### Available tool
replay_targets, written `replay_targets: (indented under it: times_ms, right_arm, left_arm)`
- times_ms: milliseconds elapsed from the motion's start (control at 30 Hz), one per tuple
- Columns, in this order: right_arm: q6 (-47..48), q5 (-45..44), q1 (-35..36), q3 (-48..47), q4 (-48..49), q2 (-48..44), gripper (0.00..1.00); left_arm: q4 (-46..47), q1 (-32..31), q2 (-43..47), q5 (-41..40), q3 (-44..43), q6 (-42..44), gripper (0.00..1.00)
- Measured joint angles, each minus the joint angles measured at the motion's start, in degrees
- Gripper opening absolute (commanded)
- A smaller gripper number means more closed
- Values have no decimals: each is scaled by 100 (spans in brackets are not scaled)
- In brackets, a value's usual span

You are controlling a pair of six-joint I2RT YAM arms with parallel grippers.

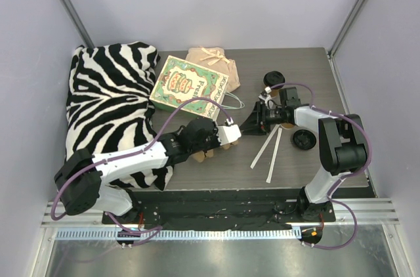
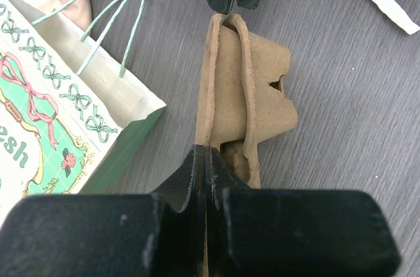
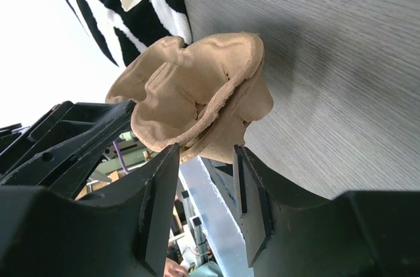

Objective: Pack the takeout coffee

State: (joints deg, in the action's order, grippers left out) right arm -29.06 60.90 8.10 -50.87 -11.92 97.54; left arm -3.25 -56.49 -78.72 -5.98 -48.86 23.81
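The left gripper (image 2: pixel 207 155) is clenched on the rim of the brown moulded-pulp cup carrier (image 2: pixel 252 86), apparently steadying it for the right gripper (image 3: pixel 205 153), whose fingers stand apart at its far edge. The kraft-brown, black-lidded takeout coffee (image 1: pixel 303 138) waits on the grey table (image 1: pixel 308 60) right of the carrier, not yet loaded.

Top camera: we look down from high behind arm bases, whole table (image 1: pixel 216 175) in frame. Left wrist camera: we look along left gripper (image 2: pixel 207 150), steeply down, very near. Right wrist camera: we look past right gripper (image 3: pixel 205 151), nearly level, frame rolled. Both wrist views share pulp carrier (image 2: pixel 262 80) at fingertips.
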Motion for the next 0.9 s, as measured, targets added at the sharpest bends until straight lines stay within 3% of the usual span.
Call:
replay_targets:
  times_ms: [100, 200, 400, 600, 833, 900]
  right_arm:
    - [2, -83, 20, 0, 13, 0, 48]
    - [79, -153, 42, -11, -39, 0, 70]
    - [540, -282, 116, -221, -564, -144, 89]
    - [734, -568, 400, -293, -776, -745, 90]
    - [1320, -828, 507, -614, -1259, -831, 85]
    - [1703, -953, 507, -918, -1587, -828, 84]
  left_arm:
    - [-9, 0, -22, 4, 0, -52, 0]
    - [-11, 0, -22, 2, 0, -85, 0]
    - [20, 17, -24, 4, 2, -90, 0]
    - [48, 42, -31, 4, 2, -85, 0]
    - [-66, 177, -28, 114, -127, -83, 0]
    - [-260, 286, -13, 293, -216, -151, 15]
